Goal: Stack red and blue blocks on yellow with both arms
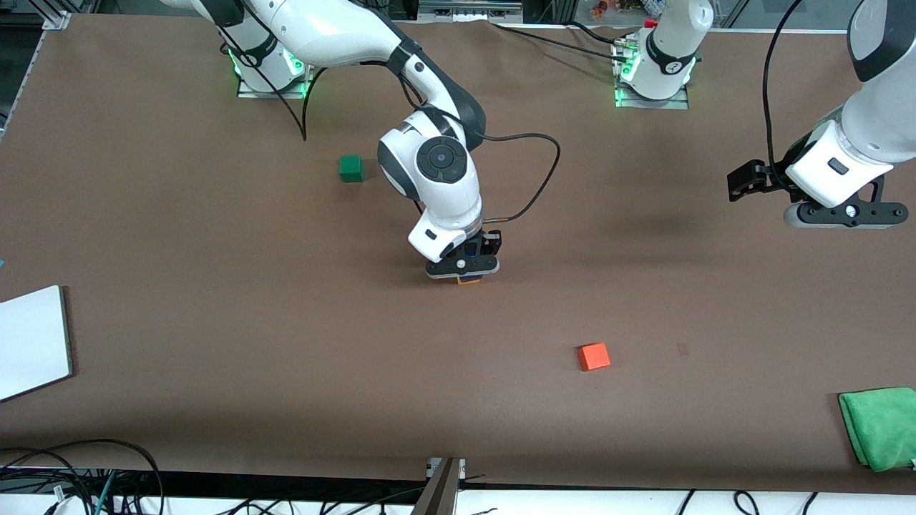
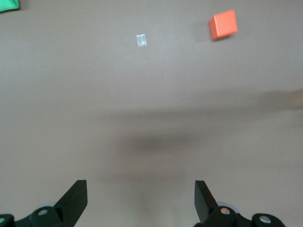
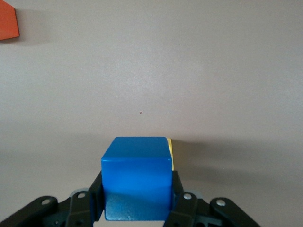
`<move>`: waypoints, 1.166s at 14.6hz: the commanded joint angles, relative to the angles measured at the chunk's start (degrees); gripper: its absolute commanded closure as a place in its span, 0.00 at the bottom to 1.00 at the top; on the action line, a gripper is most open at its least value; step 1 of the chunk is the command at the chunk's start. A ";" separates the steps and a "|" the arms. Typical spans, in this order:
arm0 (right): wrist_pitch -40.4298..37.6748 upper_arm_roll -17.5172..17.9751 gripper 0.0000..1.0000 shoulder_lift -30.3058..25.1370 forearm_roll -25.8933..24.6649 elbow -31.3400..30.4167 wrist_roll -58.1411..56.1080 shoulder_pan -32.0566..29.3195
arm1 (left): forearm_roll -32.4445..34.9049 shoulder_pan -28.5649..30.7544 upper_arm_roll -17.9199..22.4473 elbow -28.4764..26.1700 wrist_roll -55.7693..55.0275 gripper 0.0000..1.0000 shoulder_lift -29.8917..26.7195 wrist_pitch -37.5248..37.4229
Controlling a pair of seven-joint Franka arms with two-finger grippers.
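Observation:
My right gripper (image 1: 464, 275) is low over the middle of the table and shut on the bright blue block (image 3: 136, 174), with one finger on each side of it. A sliver of the yellow cube (image 3: 171, 154) shows right beside and below the blue block. In the front view the gripper covers nearly all of both. The deep red block is hidden or out of view. My left gripper (image 1: 746, 182) hangs open and empty (image 2: 141, 198) above bare table toward the left arm's end.
An orange-red cube (image 1: 594, 356) lies nearer the front camera than my right gripper; it shows in the left wrist view (image 2: 223, 25) too. A green cube (image 1: 351, 168) sits near the right arm's base. A green cloth (image 1: 879, 427) and a white board (image 1: 32, 342) lie at the table's ends.

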 commanded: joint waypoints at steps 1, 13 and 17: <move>-0.32 -0.70 0.60 1.16 -0.23 2.23 0.64 0.63 | 1.40 0.26 0.02 0.78 2.82 0.00 -0.93 -1.84; -4.15 -0.88 0.00 1.69 -1.54 2.41 0.73 0.99 | 1.05 0.78 1.07 6.14 2.65 0.00 0.74 -2.10; -17.44 -0.97 0.00 -1.90 -1.28 7.33 -1.63 -1.90 | 0.70 3.60 1.43 8.61 2.12 0.00 0.48 -2.45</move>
